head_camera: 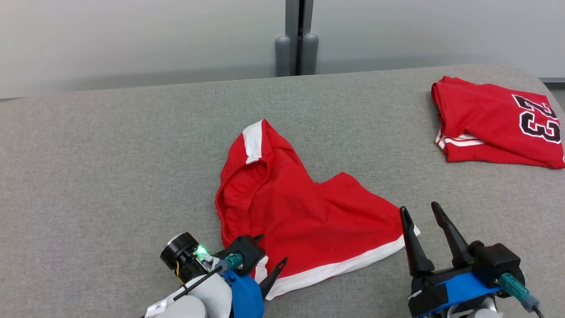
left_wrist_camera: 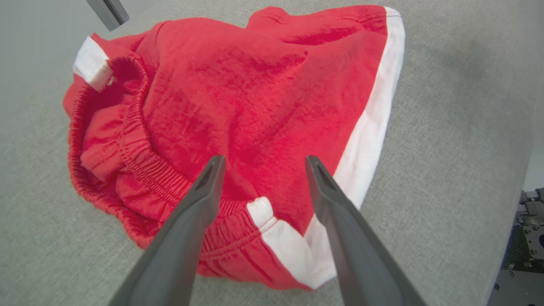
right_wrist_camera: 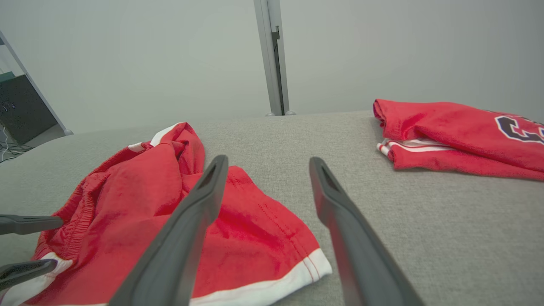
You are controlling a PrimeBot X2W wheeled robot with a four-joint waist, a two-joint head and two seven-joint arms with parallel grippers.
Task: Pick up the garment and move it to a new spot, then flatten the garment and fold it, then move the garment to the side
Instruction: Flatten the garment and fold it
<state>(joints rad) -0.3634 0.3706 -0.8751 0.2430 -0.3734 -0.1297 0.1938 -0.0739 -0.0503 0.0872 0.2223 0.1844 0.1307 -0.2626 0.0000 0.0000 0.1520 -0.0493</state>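
One pair of red shorts point(head_camera: 304, 212) lies rumpled in the middle of the grey table point(head_camera: 110, 154), its white-striped hem toward the robot. Two grippers flank it, both with fingers spread and holding nothing. The left gripper point(head_camera: 270, 252) is over the waistband's near corner, and the right gripper point(head_camera: 418, 207) is just beside the hem's right corner. One folded red jersey point(head_camera: 485, 119) sits well apart, at the far right.

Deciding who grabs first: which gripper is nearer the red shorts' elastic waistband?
Left. The left gripper is poised over the waistband; the right gripper stands at the shorts' opposite hem corner.
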